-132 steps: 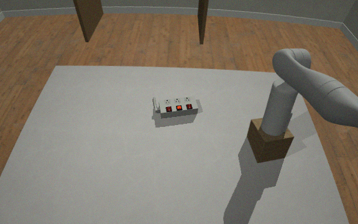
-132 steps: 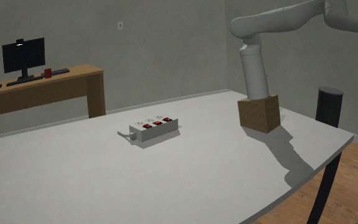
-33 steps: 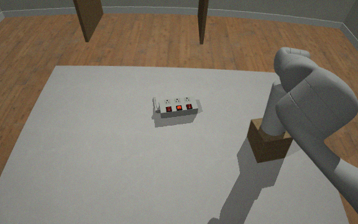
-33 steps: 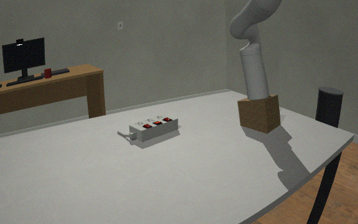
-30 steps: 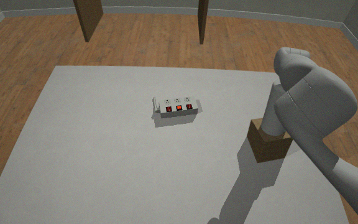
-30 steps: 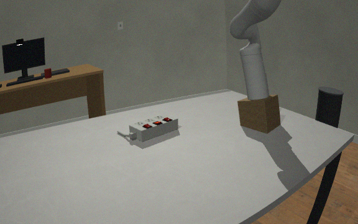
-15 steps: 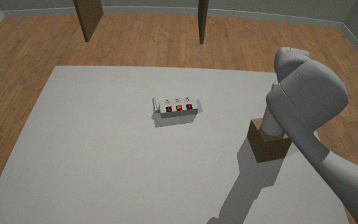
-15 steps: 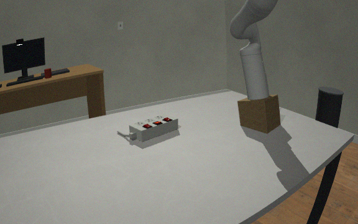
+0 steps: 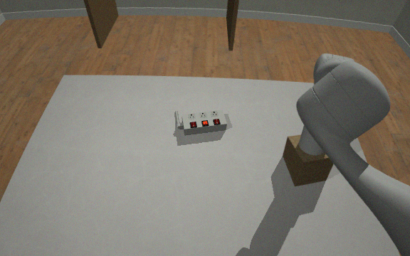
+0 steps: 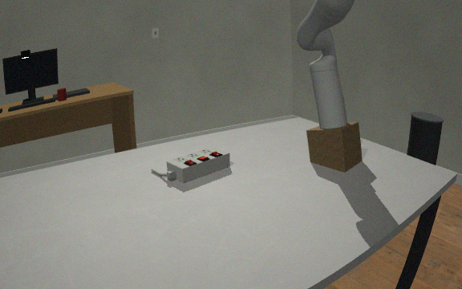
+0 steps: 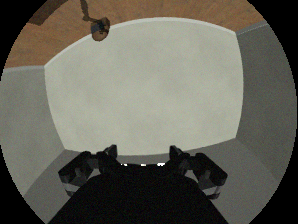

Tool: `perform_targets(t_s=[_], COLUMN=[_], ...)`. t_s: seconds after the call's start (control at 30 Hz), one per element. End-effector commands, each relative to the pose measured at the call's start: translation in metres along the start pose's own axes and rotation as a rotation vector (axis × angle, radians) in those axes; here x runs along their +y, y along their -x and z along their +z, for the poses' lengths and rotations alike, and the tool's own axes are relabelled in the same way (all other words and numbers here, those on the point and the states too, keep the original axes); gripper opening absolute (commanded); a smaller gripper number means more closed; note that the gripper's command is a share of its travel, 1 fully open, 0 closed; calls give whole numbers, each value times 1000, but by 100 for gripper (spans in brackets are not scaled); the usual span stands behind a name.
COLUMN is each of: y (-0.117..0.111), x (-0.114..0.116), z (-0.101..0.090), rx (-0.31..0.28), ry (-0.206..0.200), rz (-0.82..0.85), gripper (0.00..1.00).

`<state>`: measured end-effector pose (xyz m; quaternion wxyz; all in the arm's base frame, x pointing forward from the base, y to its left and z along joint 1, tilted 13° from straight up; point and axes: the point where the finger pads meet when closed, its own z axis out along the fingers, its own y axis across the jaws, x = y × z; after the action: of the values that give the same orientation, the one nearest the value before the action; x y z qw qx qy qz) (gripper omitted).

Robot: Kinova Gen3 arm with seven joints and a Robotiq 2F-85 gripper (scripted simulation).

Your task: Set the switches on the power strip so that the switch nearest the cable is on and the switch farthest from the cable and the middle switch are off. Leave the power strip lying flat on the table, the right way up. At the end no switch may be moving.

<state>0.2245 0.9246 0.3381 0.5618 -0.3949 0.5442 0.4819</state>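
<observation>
A white power strip (image 9: 205, 129) (image 10: 203, 170) lies flat and right way up near the middle of the white table (image 9: 102, 185) (image 10: 95, 241) (image 11: 147, 83). Its cable stub (image 9: 179, 119) (image 10: 158, 172) leaves its left end. It has three red switches: the one nearest the cable (image 9: 193, 124) (image 10: 190, 162), the middle one (image 9: 205, 123) (image 10: 203, 158), which glows brightest, and the farthest one (image 9: 216, 121) (image 10: 216, 154). My gripper (image 11: 143, 151) is open and empty, high above the table. It shows only in the wrist view, and the strip does not show there.
My grey arm (image 9: 344, 107) (image 10: 327, 96) rises from a wooden block (image 9: 306, 167) (image 10: 335, 146) at the table's right side. A wooden desk (image 10: 54, 108) with a monitor stands behind. A black cylinder (image 10: 425, 136) stands beside the table's right edge.
</observation>
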Motion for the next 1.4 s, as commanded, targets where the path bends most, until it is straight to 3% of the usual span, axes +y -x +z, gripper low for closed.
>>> perform_targets(t_s=[0.0, 0.23, 0.27, 0.53, 0.57, 0.83, 0.87, 1.13, 1.17, 1.37], y=[3, 3, 0, 0, -3, -3, -6, -6, -9, -9], x=[-14, -14, -27, -27, -42, -42, -56, -56, -71, -71], z=[-2, -2, -4, -4, -8, -8, -12, -12, -16, -16], rx=[14, 14, 40, 40, 67, 67, 96, 96, 125, 125], ry=[-4, -4, -4, -4, -6, -6, -9, -9, -13, -13], rz=[-7, -7, -12, -12, -17, -17, -22, -22, -26, -26], gripper=[100, 100, 100, 100, 100, 100, 100, 100, 100, 100])
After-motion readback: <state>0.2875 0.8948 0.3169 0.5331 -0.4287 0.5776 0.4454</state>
